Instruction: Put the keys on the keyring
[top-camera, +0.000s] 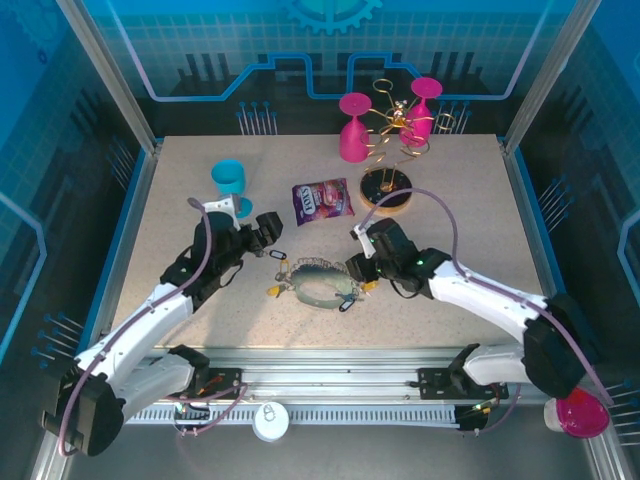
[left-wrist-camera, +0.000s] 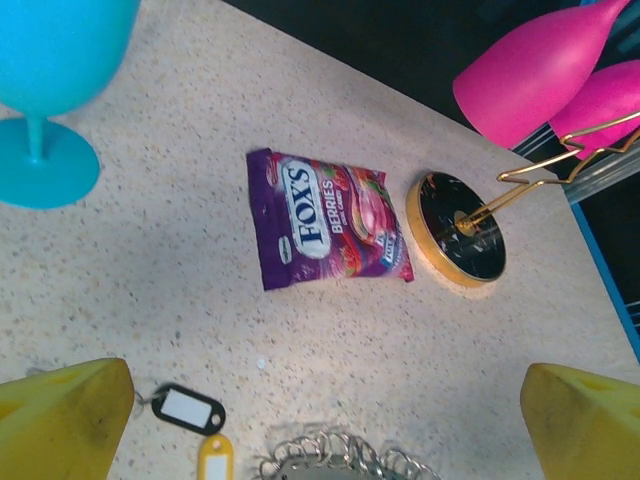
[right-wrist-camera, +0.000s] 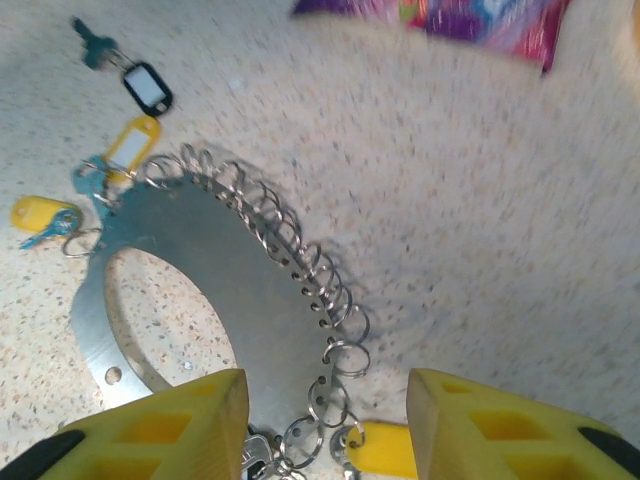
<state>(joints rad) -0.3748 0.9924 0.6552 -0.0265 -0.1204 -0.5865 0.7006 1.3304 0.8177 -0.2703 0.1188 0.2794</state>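
Observation:
The keyring (top-camera: 300, 271) is a flat grey metal ring lying in the middle of the table, with many small split rings along its outer edge (right-wrist-camera: 300, 262). Keys with tags lie around it: a black tag (right-wrist-camera: 148, 88), a yellow tag (right-wrist-camera: 132, 143) and another yellow one (right-wrist-camera: 38, 213) at its far side. My right gripper (right-wrist-camera: 325, 430) hangs open over the ring's right end, and a yellow tag (right-wrist-camera: 385, 447) lies on the table between its fingers. My left gripper (left-wrist-camera: 325, 420) is open above the table, with a black tag (left-wrist-camera: 188, 408) and a yellow tag (left-wrist-camera: 214, 460) near its left finger.
A purple snack packet (top-camera: 322, 201) lies behind the keyring. The gold wire rack on its round base (top-camera: 386, 187) holds pink glasses (top-camera: 353, 128) at the back. A blue cup (top-camera: 229, 181) stands back left. Another pink glass (top-camera: 582, 414) sits off the table at front right.

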